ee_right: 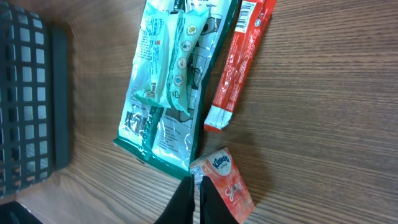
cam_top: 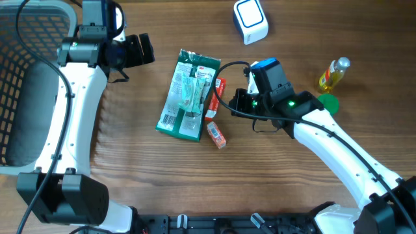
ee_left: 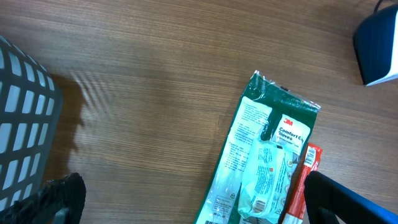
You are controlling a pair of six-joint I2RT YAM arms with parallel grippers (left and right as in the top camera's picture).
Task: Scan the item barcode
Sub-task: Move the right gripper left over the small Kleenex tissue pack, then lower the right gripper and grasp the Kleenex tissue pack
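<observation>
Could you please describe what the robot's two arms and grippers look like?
The left arm and right arm are smooth white rounded shells with black joints and bases, each trailed by a thin black cable. The left gripper and right gripper are black two-finger units. A green light glows near the right wrist, beside a black block with a blue top.

One green packet, one red sachet, one tissue pack, one scanner, one bottle
</observation>
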